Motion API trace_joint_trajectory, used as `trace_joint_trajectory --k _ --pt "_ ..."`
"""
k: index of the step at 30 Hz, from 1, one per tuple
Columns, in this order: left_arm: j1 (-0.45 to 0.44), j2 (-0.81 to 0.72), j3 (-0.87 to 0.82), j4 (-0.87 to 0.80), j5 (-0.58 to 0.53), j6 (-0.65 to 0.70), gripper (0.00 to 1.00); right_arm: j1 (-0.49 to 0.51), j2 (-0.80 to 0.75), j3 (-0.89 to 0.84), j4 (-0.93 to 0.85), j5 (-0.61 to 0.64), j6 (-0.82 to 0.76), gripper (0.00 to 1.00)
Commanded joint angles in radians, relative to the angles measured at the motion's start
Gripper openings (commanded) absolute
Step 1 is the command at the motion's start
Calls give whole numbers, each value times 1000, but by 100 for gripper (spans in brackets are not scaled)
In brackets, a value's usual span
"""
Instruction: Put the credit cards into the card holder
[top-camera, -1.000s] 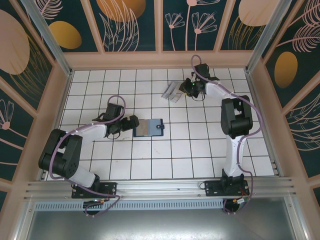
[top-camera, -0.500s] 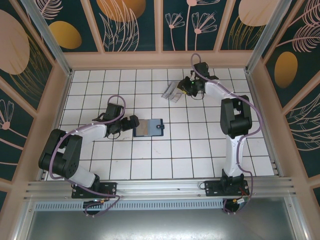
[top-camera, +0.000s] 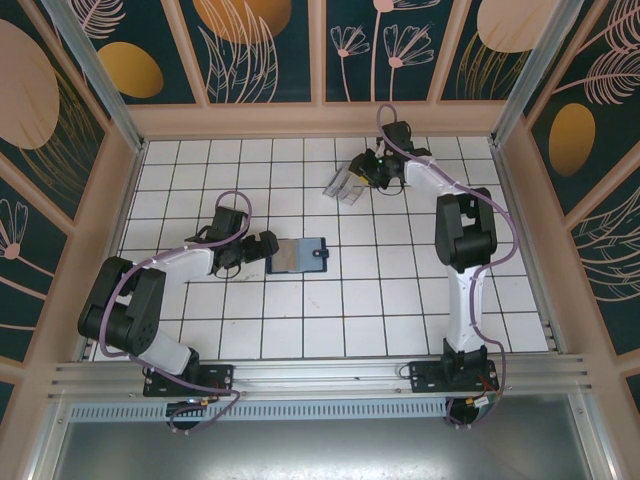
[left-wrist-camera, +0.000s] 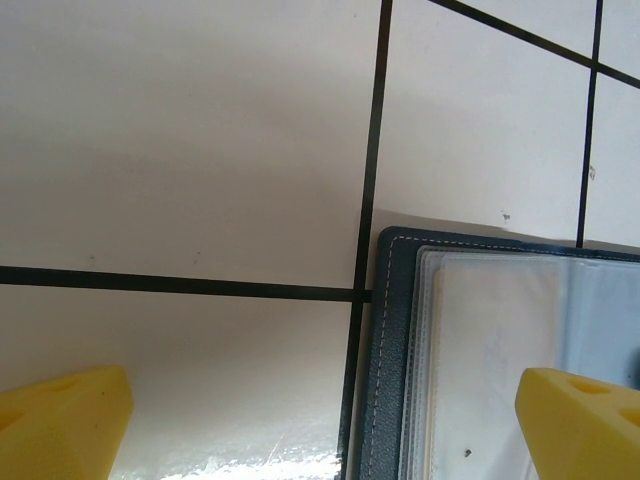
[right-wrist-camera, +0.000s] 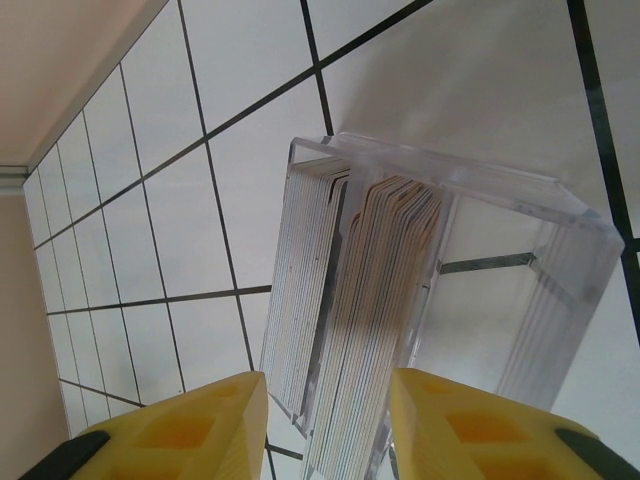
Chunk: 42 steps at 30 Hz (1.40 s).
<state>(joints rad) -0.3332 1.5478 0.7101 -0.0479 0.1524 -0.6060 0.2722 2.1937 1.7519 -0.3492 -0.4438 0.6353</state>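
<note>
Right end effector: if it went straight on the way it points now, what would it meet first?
Most likely the clear tray and the cards standing in it, directly ahead of the right end effector; the gap is hard to judge.

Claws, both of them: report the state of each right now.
Left claw: open wide, holding nothing, at the card holder edge.
Right claw: partly open, holding nothing, above the clear tray.

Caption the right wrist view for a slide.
Open right gripper poised over a clear tray packed with cards on white tiles.
</note>
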Motion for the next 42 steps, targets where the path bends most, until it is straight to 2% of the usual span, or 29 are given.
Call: trace_joint_trajectory --k 1,21,29,34,38,42 --pt "-2 9 6 13 6 0 98 8 21 29 -29 8 11 38" --pt "-1 -10 -8 16 -1 0 99 23 75 87 -42 10 74 41" --pt "-1 -9 -9 25 5 -5 99 27 84 107 -51 -5 144 41" --pt "-1 -5 -7 26 5 -3 98 27 48 69 29 -35 168 35" --pt "-1 -5 -3 23 6 0 99 22 13 22 96 -36 180 23" --pt "-1 -12 -3 24 1 -2 99 21 11 15 98 -35 175 20"
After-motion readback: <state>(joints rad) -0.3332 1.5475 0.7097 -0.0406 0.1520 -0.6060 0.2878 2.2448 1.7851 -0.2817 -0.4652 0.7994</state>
